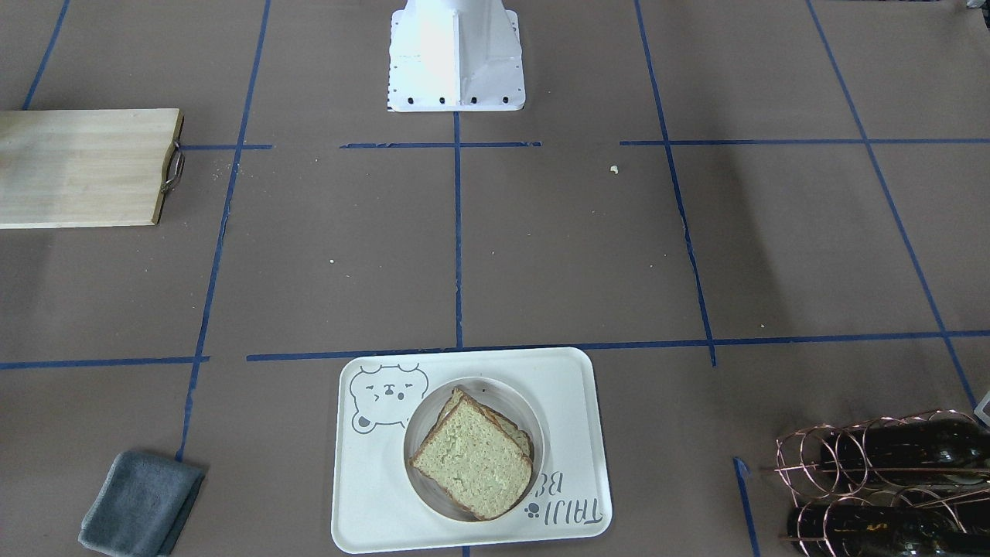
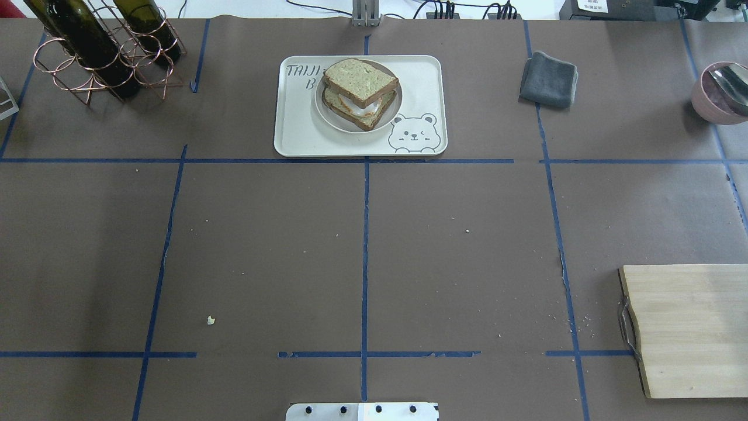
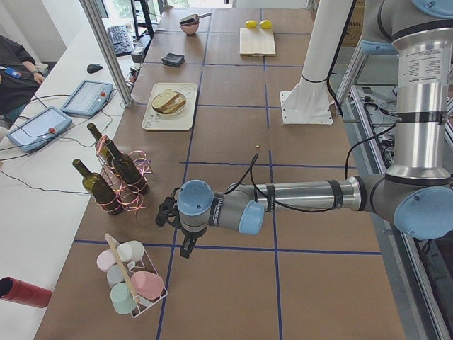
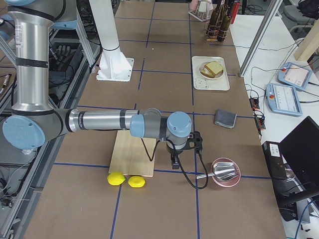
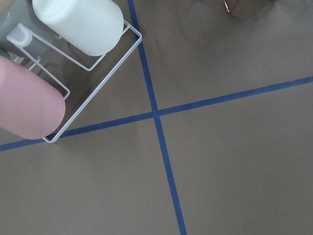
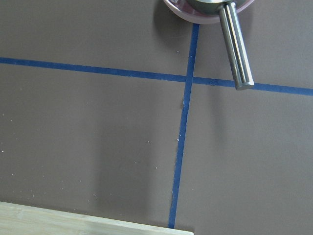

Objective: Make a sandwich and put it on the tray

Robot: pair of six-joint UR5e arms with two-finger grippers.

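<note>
Brown-papered desk [image 2: 467, 263]: sandwich [image 2: 360, 92] sits stacked on a round plate [image 2: 322, 111] on the tray [image 2: 298, 131], upper centre overhead; left end effector [image 3: 186, 248] and right end effector [image 4: 175, 163] hang well apart from it, both wide open, so the task looks done and any move should avoid nudging the stack.

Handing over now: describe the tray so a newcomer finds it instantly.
On the table with blue tape lines, look along the centre line to the edge farthest from the robot's base. The tray lies there, cream-white with rounded corners, holding a plate with the sandwich. Only it bears a grey bear face, unlike the wooden board.
</note>
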